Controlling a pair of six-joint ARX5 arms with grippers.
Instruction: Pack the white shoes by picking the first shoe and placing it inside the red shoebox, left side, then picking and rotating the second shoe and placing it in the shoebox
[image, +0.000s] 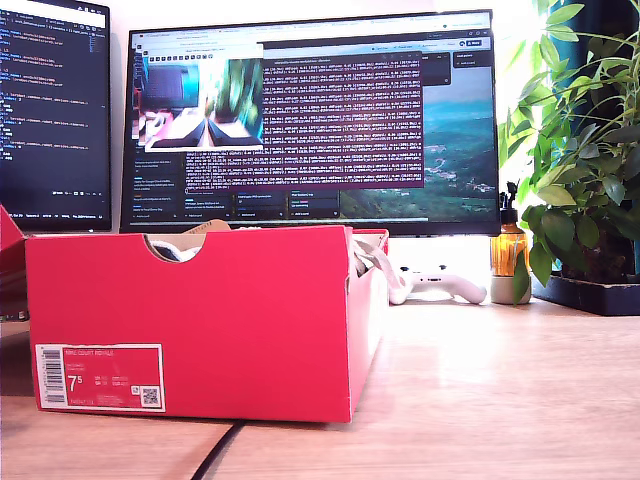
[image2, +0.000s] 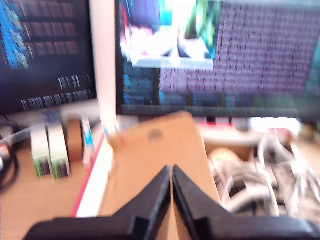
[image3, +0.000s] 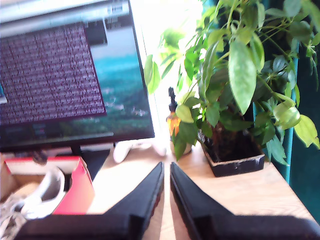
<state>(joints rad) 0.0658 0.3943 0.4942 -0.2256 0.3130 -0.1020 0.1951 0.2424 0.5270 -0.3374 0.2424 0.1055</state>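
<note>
The red shoebox (image: 200, 320) stands on the worktop (image: 480, 400) at the exterior view's left, its label end facing the camera. White shoes are already inside: laces and a white upper poke over the box's far rim (image: 372, 262) in the exterior view, and both wrist views look down on shoe (image2: 250, 185) and shoe (image3: 42, 192) lying in the box. How many shoes are in there is hard to tell; the first wrist view is blurred.

First tool (image2: 172, 172) hangs above the box interior, jaws pressed together, nothing between them. Second tool (image3: 166, 167) hovers over bare worktop just beside the box's corner, also clenched and empty.

Handling guess: leather sneakers are light, semi-stiff at sole and heel, soft at the tongue. Laces are loose and likely to snag. The best hold is probably across the heel collar or the midfoot sides, not the laces. The cardboard box is light and could slide if nudged.
</note>
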